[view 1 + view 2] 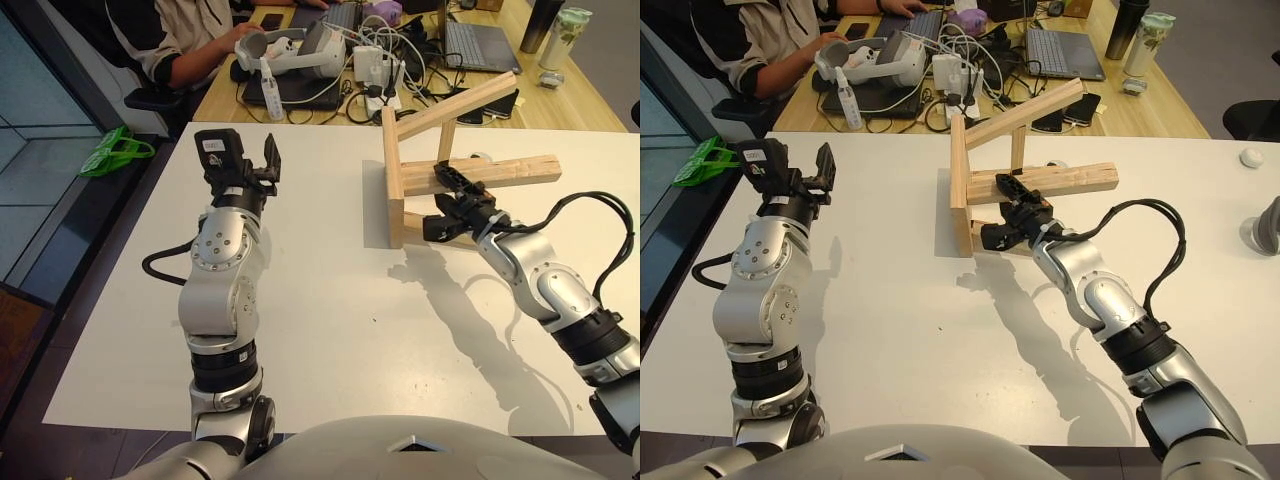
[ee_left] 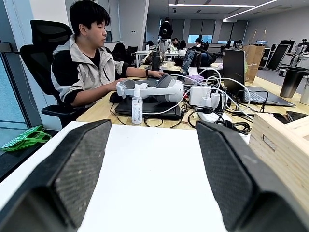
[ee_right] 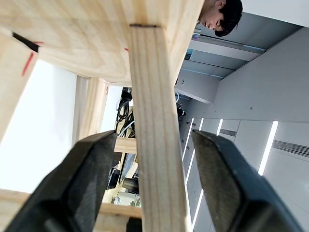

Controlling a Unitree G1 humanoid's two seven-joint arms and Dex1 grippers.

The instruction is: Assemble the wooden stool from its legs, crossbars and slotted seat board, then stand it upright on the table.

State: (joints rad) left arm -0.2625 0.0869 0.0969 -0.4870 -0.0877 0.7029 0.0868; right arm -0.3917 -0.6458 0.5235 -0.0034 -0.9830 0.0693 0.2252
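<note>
Counter (image 1: 320, 330), white, carries the part-built stool (image 1: 392, 180), which lies on its side. A cluttered wooden desk (image 1: 570, 105) stands behind. The right fingers (image 3: 91, 183) are spread, with one stool bar (image 3: 154, 121) between them. The left fingers (image 2: 82, 164) point forward, parted and holding nothing, with the stool well off to their side.

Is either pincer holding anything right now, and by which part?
Nothing is held. Left pincer is open above the table; right pincer is open astride a wooden bar of the stool, gaps on both sides.
</note>
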